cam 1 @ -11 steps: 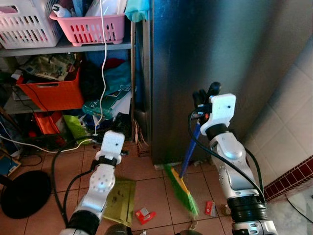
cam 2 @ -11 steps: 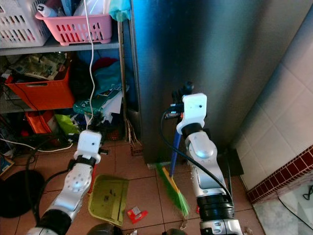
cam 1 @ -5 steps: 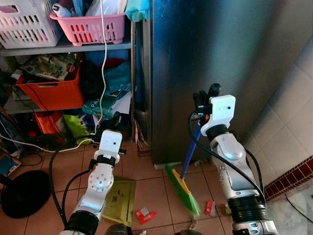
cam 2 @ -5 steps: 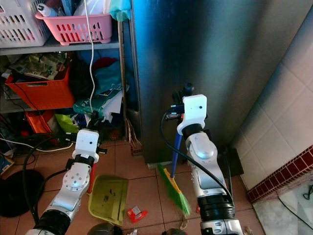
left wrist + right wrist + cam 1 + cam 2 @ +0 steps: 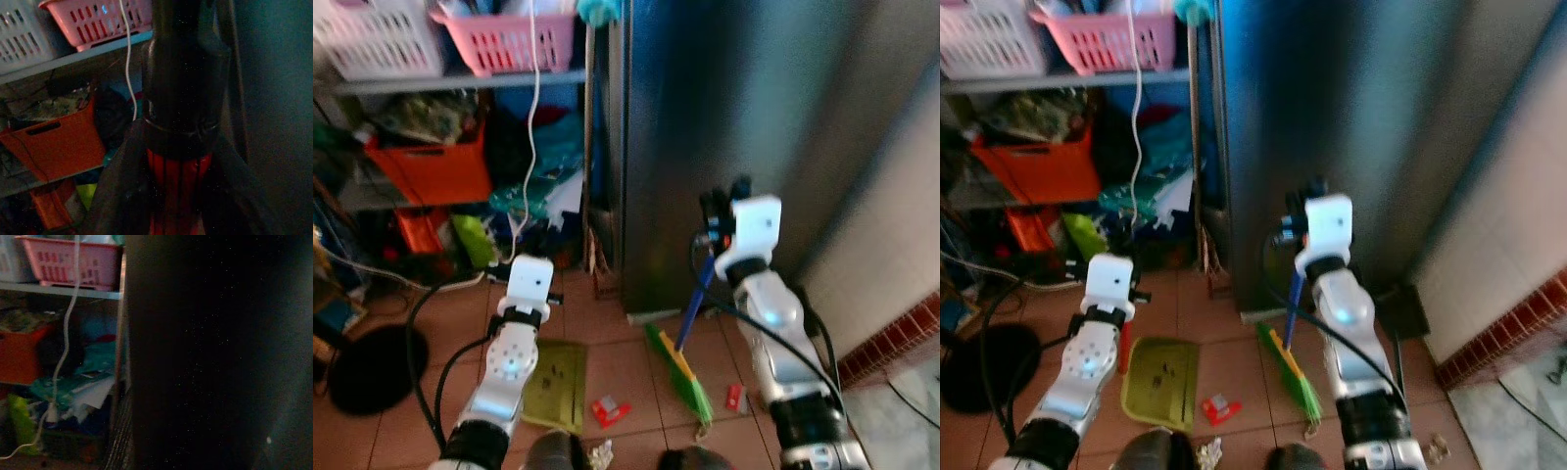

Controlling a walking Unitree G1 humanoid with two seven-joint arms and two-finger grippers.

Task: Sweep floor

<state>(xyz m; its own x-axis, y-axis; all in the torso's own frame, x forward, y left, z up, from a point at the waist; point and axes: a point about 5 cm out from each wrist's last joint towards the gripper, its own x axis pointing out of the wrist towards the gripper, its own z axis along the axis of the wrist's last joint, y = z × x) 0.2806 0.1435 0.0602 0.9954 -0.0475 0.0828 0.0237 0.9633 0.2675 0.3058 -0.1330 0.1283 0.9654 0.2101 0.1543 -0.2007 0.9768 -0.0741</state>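
My right gripper is shut on the top of a blue broom handle, close to the dark cabinet front. The broom's green and yellow bristles rest on the tiles. A yellow-green dustpan lies flat on the floor under my left arm. My left gripper is shut on its red and black handle. A red scrap lies between dustpan and broom. A second red scrap sits right of the bristles, and crumpled paper lies near my feet.
A tall dark cabinet stands straight ahead. To the left, shelves hold a pink basket, a white basket and an orange crate, with a white cable hanging down. A black round base sits on the left floor, and tiled wall rises on the right.
The whole picture has shifted and blurred, so the camera moved. My left arm has moved level over the dustpan. Both grippers keep their hold.
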